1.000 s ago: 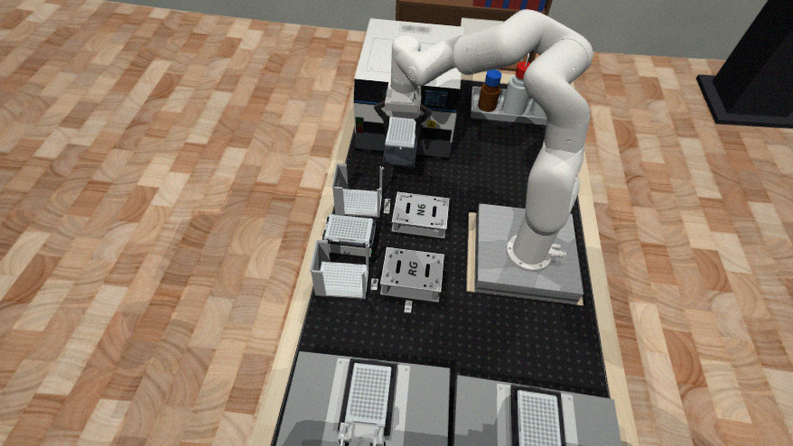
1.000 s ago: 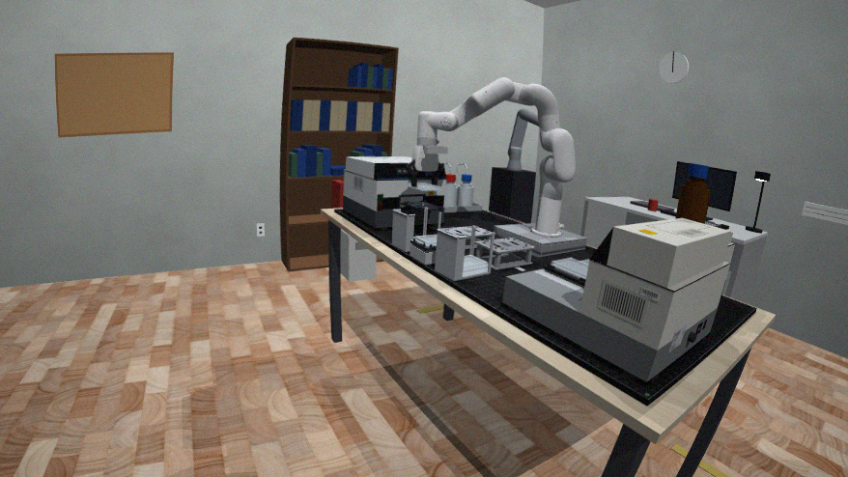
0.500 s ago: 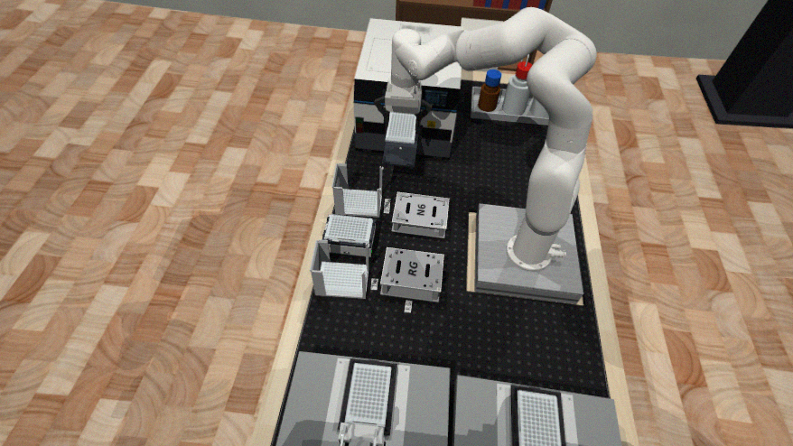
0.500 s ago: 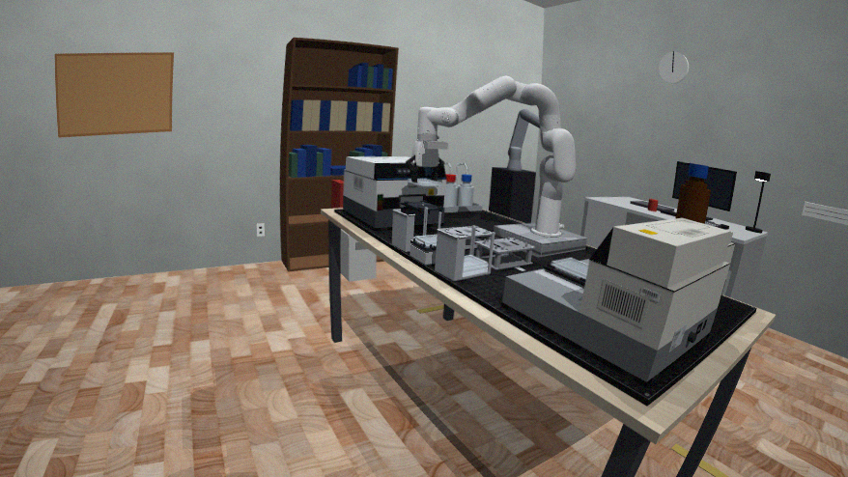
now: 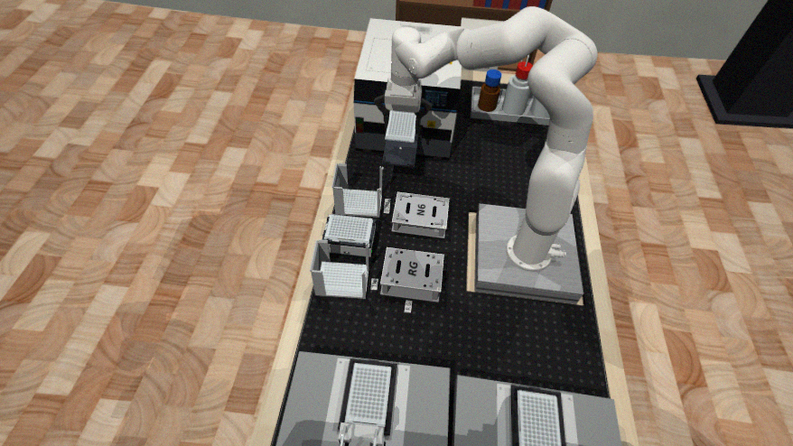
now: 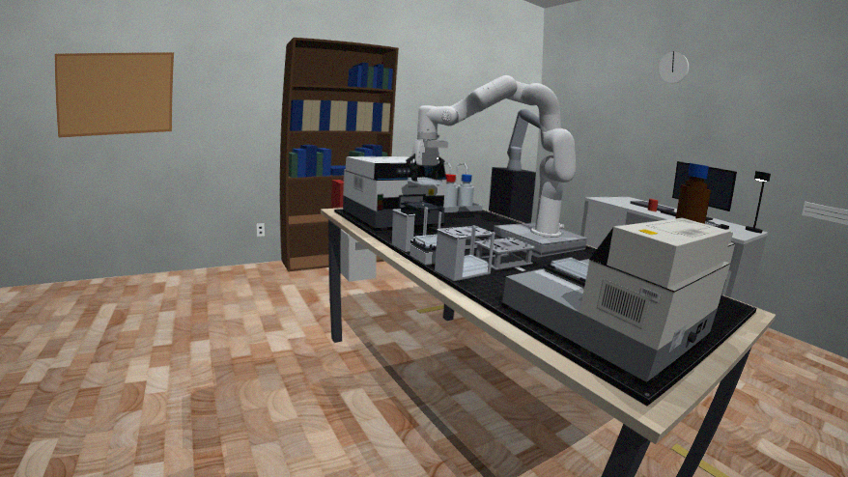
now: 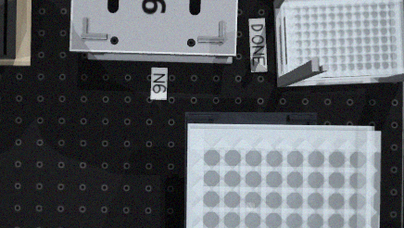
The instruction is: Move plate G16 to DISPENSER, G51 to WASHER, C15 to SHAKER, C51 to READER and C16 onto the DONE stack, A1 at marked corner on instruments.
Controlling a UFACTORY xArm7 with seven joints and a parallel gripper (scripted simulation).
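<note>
1 plate (image 5: 400,126) clamped in gripper (image 5: 401,105), fingers wide apart on it, above tray (image 5: 399,151) at reader (image 5: 382,50), near DONE rack (image 5: 339,185).

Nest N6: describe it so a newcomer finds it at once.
Start at the arm's grey base plate on the black deck. Two flat grey nests lie beside it, toward the white racks. Nest N6 is the one nearer the gripper; its twin reads RG.

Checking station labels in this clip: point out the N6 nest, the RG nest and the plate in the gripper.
N6 nest (image 5: 400,213), top view, bare left part of its top plate.
RG nest (image 5: 397,270), top view, bare left part of its top plate.
Plate in the gripper (image 5: 400,126), top view, middle of its well grid.
</note>
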